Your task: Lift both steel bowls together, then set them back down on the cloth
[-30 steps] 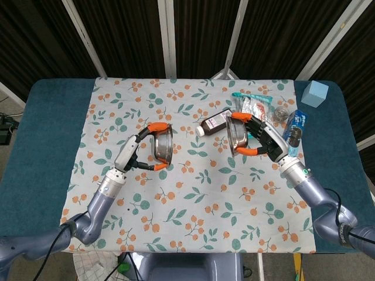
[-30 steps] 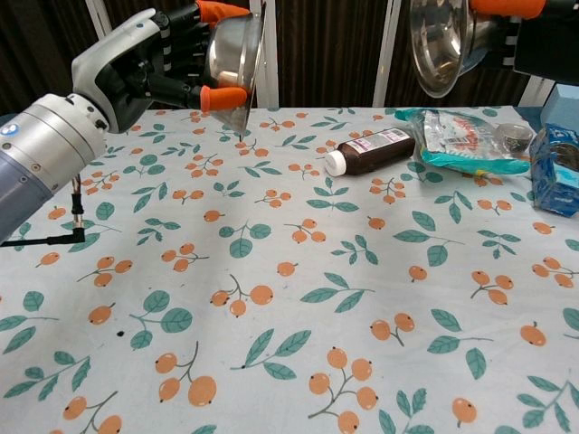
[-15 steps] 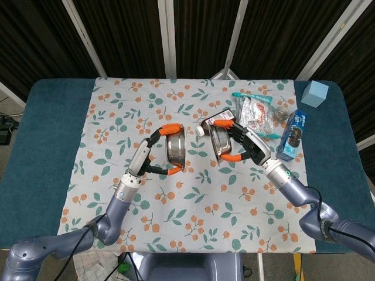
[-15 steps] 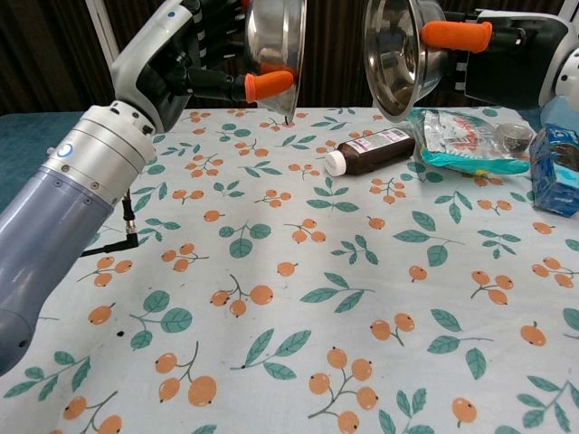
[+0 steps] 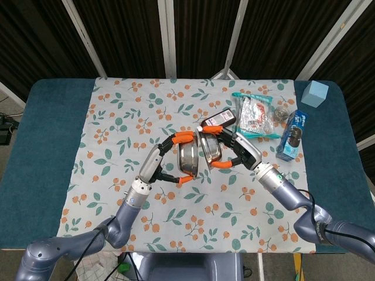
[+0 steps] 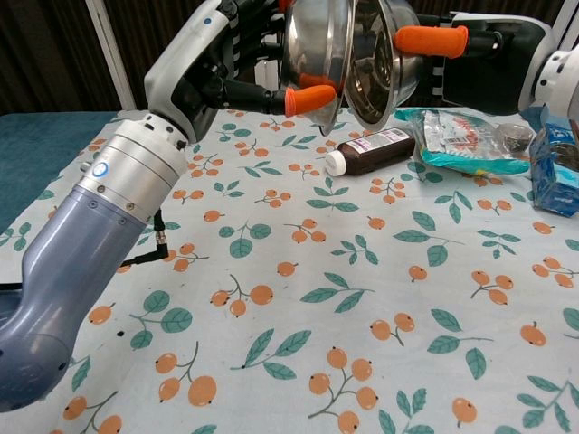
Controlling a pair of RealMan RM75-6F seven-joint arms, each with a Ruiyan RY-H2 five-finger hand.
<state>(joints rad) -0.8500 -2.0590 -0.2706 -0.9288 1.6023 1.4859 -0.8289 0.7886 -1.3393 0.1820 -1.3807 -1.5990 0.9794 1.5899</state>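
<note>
Two steel bowls are held in the air above the middle of the patterned cloth (image 5: pixel 117 117), tipped on edge and close side by side. My left hand (image 5: pixel 170 158) grips the left bowl (image 5: pixel 189 159), seen large in the chest view as the left bowl (image 6: pixel 317 45) beside the left hand (image 6: pixel 240 54). My right hand (image 5: pixel 231 149) grips the right bowl (image 5: pixel 210 151), which shows as the right bowl (image 6: pixel 380 59) beside the right hand (image 6: pixel 470 45). The bowl rims nearly touch; whether they meet I cannot tell.
A brown bottle (image 5: pixel 220 119) lies behind the bowls on the cloth, also the brown bottle (image 6: pixel 371 150). A snack packet (image 5: pixel 252 111), a small jar (image 5: pixel 281 114) and a blue packet (image 5: pixel 291 136) lie at the right. A light-blue block (image 5: pixel 314 93) sits at the far right corner.
Both hands have moved inward toward the cloth's middle, carrying their bowls. The bowls, far apart a second ago, now hang side by side.
</note>
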